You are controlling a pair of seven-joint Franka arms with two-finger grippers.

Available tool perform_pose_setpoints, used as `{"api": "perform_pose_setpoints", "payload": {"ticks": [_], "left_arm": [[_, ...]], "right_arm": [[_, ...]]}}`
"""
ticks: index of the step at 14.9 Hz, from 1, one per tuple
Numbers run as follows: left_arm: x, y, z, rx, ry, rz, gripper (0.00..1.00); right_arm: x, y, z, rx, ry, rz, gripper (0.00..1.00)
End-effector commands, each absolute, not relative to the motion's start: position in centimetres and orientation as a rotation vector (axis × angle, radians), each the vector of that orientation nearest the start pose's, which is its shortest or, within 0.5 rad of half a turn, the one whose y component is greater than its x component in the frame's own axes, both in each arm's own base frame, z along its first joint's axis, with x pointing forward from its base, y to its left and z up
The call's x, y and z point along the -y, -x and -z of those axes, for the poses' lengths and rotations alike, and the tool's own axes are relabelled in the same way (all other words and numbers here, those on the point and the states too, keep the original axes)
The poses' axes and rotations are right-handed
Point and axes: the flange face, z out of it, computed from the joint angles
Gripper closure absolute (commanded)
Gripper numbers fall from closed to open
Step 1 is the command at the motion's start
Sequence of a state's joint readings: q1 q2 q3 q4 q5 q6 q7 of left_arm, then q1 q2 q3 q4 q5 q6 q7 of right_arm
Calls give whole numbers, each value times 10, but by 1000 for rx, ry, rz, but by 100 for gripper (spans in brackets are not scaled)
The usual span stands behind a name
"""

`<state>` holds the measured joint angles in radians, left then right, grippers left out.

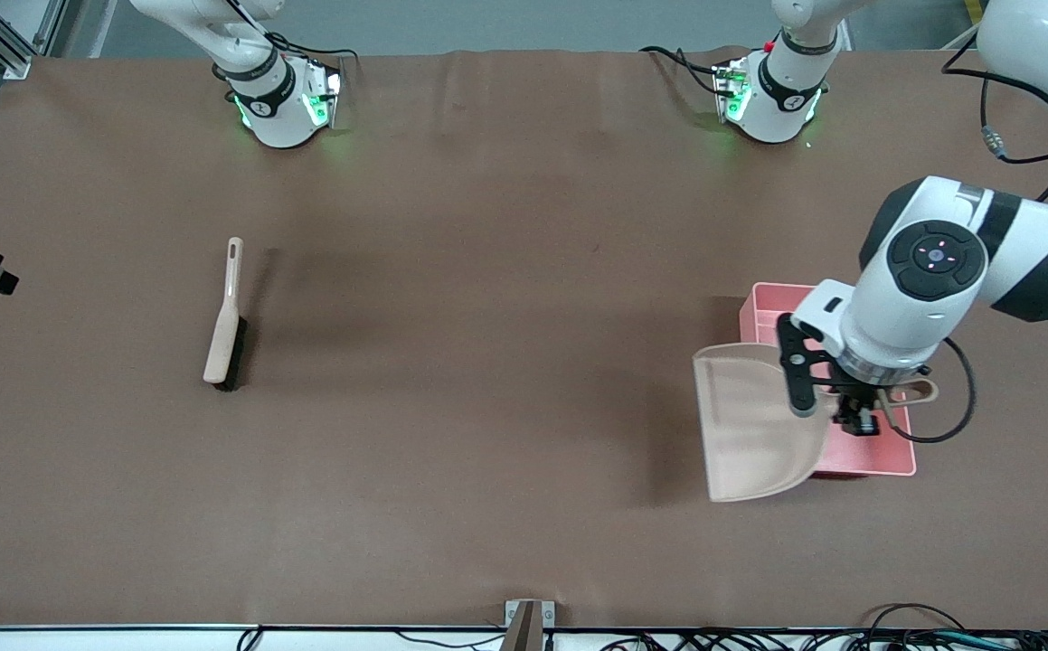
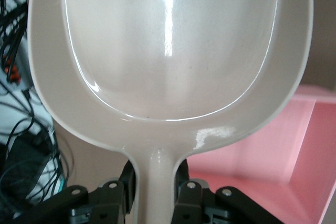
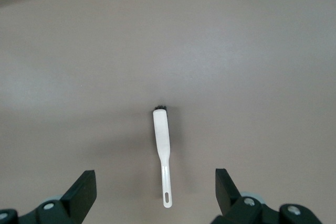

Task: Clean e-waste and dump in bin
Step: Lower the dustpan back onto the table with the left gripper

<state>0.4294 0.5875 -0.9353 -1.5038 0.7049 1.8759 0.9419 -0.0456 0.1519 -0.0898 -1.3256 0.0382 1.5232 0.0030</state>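
Observation:
My left gripper (image 1: 856, 409) is shut on the handle of the beige dustpan (image 1: 752, 425) and holds it over the pink bin (image 1: 769, 306). In the left wrist view the fingers (image 2: 116, 190) clamp the handle, the dustpan (image 2: 168, 61) is empty, and the bin's inner wall (image 2: 310, 145) shows below it. No e-waste shows in any view; most of the bin's inside is hidden by the arm and dustpan. My right gripper (image 3: 156, 192) is open and empty, high over the brush (image 3: 161, 148); its fingertips show at the left edge of the front view.
The beige brush with black bristles (image 1: 225, 318) lies on the brown table toward the right arm's end. The two arm bases (image 1: 275, 99) (image 1: 772, 95) stand along the table's robot edge. Cables run along the camera-side edge.

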Motion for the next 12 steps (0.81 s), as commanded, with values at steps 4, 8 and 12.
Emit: {"api": "perform_pose_setpoints", "payload": {"ticks": [4, 8, 12], "left_arm": [[245, -657, -384, -2069, 2285, 124, 97], [287, -637, -342, -2180, 2248, 154, 97], [310, -607, -296, -2280, 2186, 218, 97]], "right_arm": [[90, -586, -649, -176, 3107, 42, 0], [77, -586, -649, -131, 3110, 22, 0], [68, -587, -650, -107, 3113, 31, 0]]}}
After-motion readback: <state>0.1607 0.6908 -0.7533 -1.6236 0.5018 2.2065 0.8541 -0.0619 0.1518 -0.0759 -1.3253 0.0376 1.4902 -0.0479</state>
